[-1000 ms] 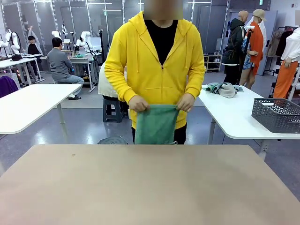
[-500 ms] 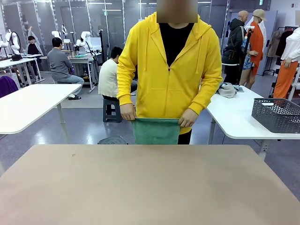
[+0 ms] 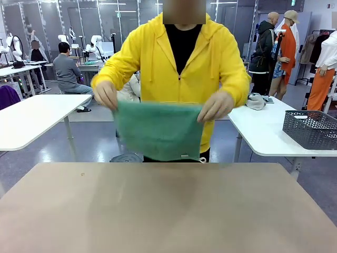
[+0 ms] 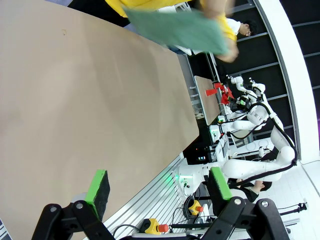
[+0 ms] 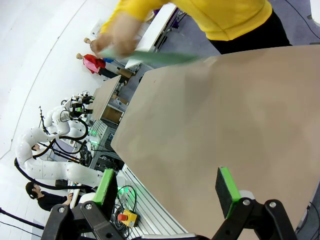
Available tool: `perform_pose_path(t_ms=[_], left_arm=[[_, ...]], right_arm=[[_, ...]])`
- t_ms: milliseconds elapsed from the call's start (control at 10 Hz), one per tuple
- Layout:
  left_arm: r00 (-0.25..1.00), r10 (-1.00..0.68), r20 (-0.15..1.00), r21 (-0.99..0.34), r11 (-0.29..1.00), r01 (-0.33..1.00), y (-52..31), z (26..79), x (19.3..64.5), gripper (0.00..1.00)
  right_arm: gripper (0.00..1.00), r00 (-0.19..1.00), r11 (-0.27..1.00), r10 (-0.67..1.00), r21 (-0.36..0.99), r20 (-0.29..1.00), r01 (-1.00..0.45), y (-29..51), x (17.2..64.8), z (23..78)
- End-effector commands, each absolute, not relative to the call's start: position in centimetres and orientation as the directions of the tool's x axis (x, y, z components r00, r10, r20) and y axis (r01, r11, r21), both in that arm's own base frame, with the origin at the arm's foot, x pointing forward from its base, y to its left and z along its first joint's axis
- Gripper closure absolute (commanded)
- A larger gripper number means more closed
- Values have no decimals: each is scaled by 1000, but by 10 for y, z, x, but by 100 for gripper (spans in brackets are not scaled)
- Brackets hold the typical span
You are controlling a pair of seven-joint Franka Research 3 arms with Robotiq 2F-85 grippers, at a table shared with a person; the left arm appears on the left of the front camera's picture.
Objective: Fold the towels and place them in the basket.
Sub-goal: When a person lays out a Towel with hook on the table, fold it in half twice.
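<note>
beyond table [image 3: 168, 211], green towel [image 3: 158, 132] (person-held) hangs far from gaping left tool [image 4: 160, 186], right tool [image 5: 166, 190].

No text, label, brand, number or sign can be read in any view.

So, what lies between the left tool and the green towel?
Just bare table from left tool to green towel, seen in the left wrist view.
</note>
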State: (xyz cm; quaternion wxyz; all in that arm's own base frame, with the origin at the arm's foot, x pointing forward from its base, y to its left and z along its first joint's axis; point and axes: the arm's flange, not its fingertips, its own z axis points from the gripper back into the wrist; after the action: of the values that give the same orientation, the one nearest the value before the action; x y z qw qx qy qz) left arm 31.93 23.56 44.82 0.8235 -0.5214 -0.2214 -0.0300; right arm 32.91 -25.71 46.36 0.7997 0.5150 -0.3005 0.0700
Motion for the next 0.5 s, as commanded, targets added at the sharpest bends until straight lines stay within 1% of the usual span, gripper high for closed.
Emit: perform_pose_path(t_ms=[0,400], left_arm=[[895,182,408,-840,459,289,237,448,321,0],[895,182,408,-840,459,289,237,448,321,0]], right_arm=[[0,807,454,-194,781,557,-430,-258,328,464],[0,807,454,-194,781,557,-430,-258,328,464]])
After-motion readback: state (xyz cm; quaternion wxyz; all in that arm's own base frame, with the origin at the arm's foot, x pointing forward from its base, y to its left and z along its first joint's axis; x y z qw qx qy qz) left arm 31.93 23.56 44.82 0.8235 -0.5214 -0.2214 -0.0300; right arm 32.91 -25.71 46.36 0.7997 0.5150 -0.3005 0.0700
